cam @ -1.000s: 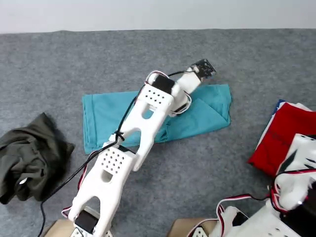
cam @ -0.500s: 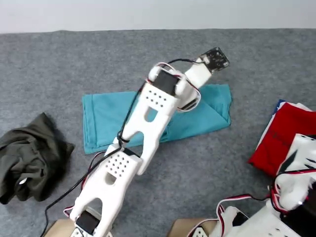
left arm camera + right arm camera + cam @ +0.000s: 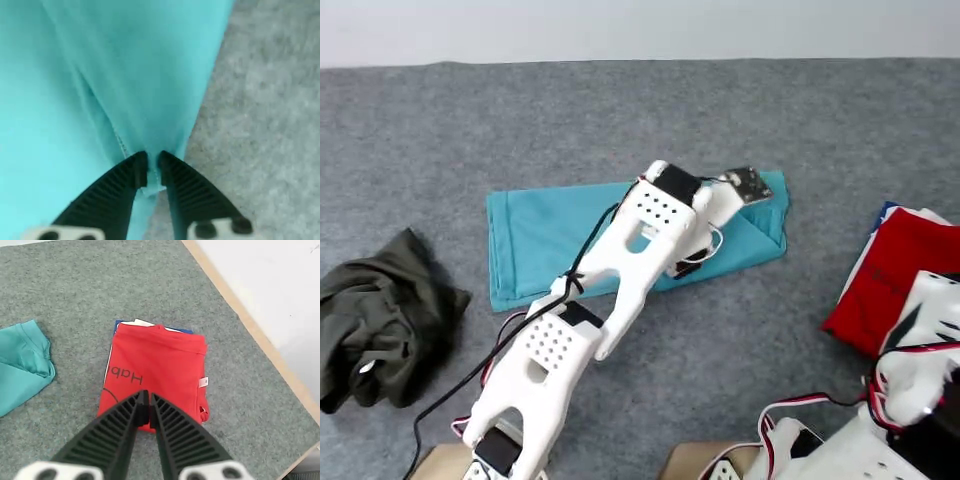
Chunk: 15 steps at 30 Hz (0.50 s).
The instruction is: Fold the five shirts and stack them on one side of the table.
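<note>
Right gripper (image 3: pixel 146 400): jaws closed on nothing, above the near edge of the red shirt (image 3: pixel 156 370). That shirt lies folded square on top of a stack, with blue and white edges showing beneath it, at the table's (image 3: pixel 770 350) right side. Dark olive shirt (image 3: pixel 380 310): crumpled, at the left side. Teal shirt (image 3: pixel 535 235): flat at mid-table, its right end doubled over in a diagonal flap. Left gripper (image 3: pixel 152 170): jaws clamped on a raised teal fold.

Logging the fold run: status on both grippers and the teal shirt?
Left gripper shut on teal shirt edge. Right gripper shut, empty, above folded red shirt. Dark shirt crumpled apart, not in the way.
</note>
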Tool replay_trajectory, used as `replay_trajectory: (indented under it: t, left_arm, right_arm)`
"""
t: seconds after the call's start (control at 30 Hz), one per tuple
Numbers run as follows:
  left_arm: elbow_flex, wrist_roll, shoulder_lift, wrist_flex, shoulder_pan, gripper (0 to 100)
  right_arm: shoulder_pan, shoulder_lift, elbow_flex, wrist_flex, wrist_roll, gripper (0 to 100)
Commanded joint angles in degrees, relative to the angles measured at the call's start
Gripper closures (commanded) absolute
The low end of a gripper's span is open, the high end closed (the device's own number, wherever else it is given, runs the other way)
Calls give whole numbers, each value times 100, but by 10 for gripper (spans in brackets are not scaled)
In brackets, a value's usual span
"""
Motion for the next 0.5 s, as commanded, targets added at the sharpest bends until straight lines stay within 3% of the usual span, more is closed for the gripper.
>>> replay_trajectory:
  t: [0.0, 0.47]
  left_arm:
    - [13, 0, 176, -475, -352, 946]
    - [-1754, 44, 18, 220, 141, 946]
  right_arm:
    - [31, 48, 18, 101, 44, 988]
    - [31, 57, 18, 101, 44, 988]
